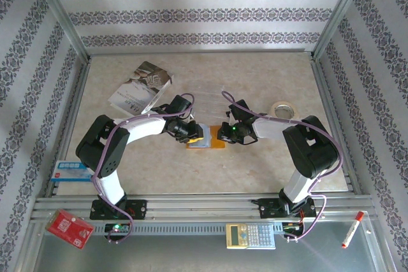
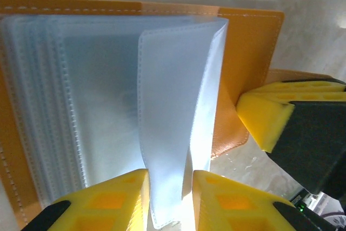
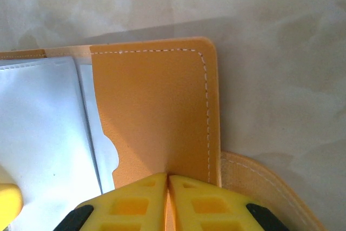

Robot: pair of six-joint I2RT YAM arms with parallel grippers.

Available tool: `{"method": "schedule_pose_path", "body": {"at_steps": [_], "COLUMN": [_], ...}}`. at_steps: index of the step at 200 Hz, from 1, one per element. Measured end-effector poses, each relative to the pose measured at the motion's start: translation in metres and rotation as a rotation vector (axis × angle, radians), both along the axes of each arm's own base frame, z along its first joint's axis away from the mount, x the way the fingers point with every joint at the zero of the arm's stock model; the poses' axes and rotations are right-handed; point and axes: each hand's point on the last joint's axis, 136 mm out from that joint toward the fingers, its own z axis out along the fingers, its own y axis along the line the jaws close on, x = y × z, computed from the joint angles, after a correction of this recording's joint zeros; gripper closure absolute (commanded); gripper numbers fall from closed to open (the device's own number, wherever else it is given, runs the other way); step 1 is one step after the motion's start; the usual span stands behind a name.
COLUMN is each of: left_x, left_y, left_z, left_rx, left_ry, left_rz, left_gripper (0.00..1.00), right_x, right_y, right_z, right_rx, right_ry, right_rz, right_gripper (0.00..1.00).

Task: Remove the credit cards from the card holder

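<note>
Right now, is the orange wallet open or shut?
Open. The orange wallet lies spread, clear pockets fanned out, one standing between fingers of the left hand.

Card holder (image 1: 206, 144) lies between left end effector (image 1: 193, 135) and right end effector (image 1: 224, 136).

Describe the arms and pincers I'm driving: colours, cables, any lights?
Left arm and right arm: white links, black joint housings, purple cables looped alongside. Left pincer and right pincer: yellow fingers with square recesses on black mounts. A green light glows at the right wrist.
</note>
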Motion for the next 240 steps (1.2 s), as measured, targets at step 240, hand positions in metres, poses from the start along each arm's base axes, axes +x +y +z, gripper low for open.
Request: {"method": "schedule_pose_path", "body": {"at_steps": [240], "left_x": [0.042], "left_y": [-0.029], "left_z": [0.021], "left_rx": [-0.073], "left_ry": [-0.121], "left_rz": [-0.008], "left_gripper": [0.58], "right_x": [0.002], "right_y": [-0.012], "right_z": [0.055], "right_rx": [0.064], "right_ry": [-0.176], "right_rz": [-0.049], "right_gripper": [0.75]}}
